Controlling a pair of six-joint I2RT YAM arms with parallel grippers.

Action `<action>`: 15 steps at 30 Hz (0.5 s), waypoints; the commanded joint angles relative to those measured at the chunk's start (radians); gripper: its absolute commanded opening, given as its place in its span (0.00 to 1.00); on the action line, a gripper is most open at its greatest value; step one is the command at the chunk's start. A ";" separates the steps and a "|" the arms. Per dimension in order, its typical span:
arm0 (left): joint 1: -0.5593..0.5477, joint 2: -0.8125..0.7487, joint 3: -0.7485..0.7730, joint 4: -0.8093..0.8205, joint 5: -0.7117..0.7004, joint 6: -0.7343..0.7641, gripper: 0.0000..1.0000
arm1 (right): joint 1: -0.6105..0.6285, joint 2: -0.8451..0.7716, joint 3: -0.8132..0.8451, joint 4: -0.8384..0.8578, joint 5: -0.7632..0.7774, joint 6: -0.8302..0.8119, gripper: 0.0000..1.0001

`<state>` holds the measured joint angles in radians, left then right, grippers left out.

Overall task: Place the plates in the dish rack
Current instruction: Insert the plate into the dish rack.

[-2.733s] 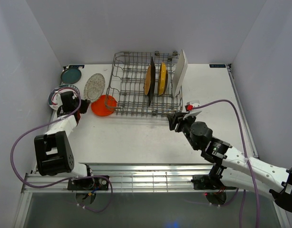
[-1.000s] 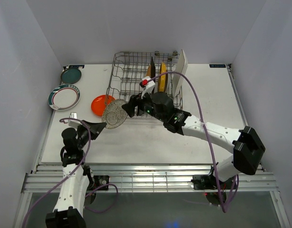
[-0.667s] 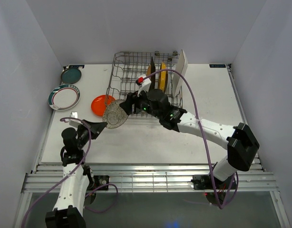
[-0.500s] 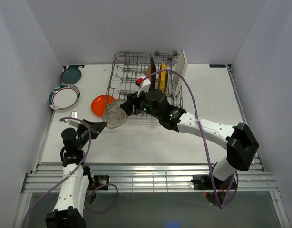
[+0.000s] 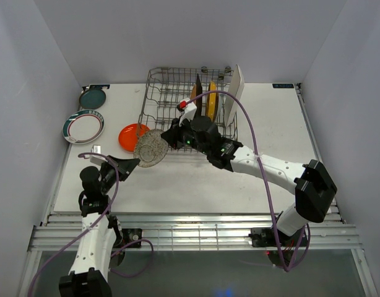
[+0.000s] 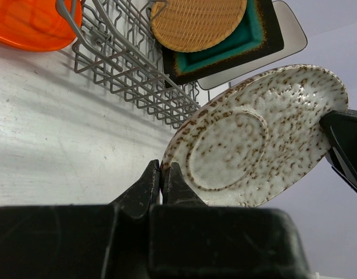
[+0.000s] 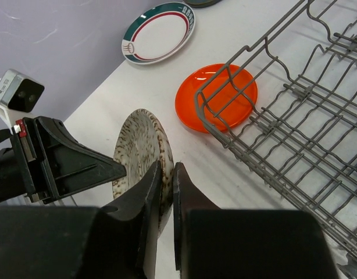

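Note:
A speckled grey plate (image 5: 150,149) hangs on edge above the table, just in front of the dish rack's (image 5: 154,99) left corner. My left gripper (image 5: 135,162) is shut on its near-left rim (image 6: 248,139). My right gripper (image 5: 167,141) is shut on the opposite rim (image 7: 135,148), one finger on each face. Standing in the rack are a wood-tone plate (image 5: 192,102), a dark square plate (image 5: 198,105), a yellow plate (image 5: 211,102) and a white rectangular plate (image 5: 234,94). An orange plate (image 5: 131,135) lies flat on the table against the rack's left side.
A white plate with a teal rim (image 5: 83,126) and a teal plate (image 5: 93,98) lie at the far left by the wall. The rack's left half holds bare tines (image 7: 295,116). Side walls close in the table on both sides.
My right gripper's jaws have closed from wide open onto the speckled plate's rim. The left gripper keeps its hold; neither arm has moved noticeably in the last second.

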<state>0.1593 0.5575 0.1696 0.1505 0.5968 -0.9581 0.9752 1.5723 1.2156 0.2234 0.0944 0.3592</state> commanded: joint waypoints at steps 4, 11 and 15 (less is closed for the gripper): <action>-0.004 0.005 0.002 0.067 0.017 -0.018 0.00 | -0.004 -0.034 0.027 -0.004 0.010 -0.005 0.08; -0.004 0.028 0.008 0.067 0.026 -0.013 0.00 | -0.006 -0.043 0.022 -0.001 0.014 -0.020 0.08; -0.004 0.030 0.013 0.069 0.037 -0.004 0.16 | -0.032 -0.058 0.024 -0.013 0.036 -0.036 0.08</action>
<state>0.1547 0.5930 0.1688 0.1661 0.6140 -0.9504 0.9691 1.5688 1.2156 0.2073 0.1081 0.3767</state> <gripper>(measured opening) 0.142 0.137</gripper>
